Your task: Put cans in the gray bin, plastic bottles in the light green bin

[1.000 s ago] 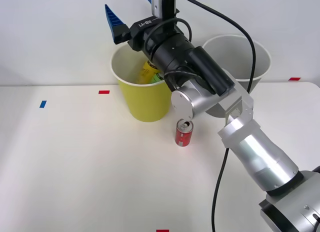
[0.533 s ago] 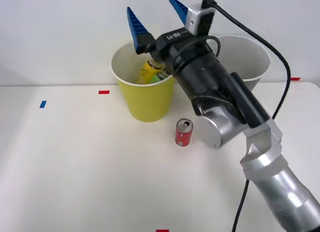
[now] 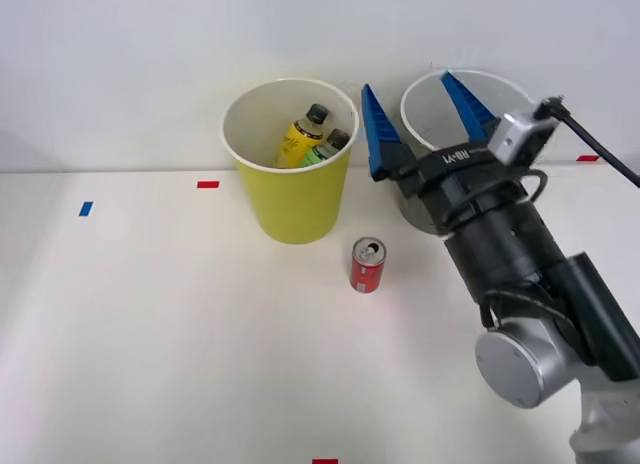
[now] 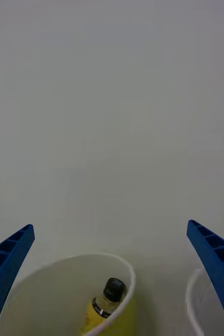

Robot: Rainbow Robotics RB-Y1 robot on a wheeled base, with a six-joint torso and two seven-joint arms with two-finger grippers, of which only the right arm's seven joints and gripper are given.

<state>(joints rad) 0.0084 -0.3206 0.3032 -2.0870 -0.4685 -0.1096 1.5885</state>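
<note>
With both bottles binned, what remains is the can:
Right gripper [image 3: 425,119]: spread wide, empty, raised between the bins.
Can [image 3: 367,265]: upright on the table, before the light green bin [image 3: 295,204].
Approach: descend straddling it, then carry to the gray bin [image 3: 515,134].
Wrist view: yellow bottle [image 4: 105,310] inside; front view adds the green-labelled one [image 3: 328,148].

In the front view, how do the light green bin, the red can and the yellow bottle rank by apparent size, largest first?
1. The light green bin, clearly largest.
2. and 3. The red can and the yellow bottle: unsure, since the bin wall hides the bottle's lower part.
</note>
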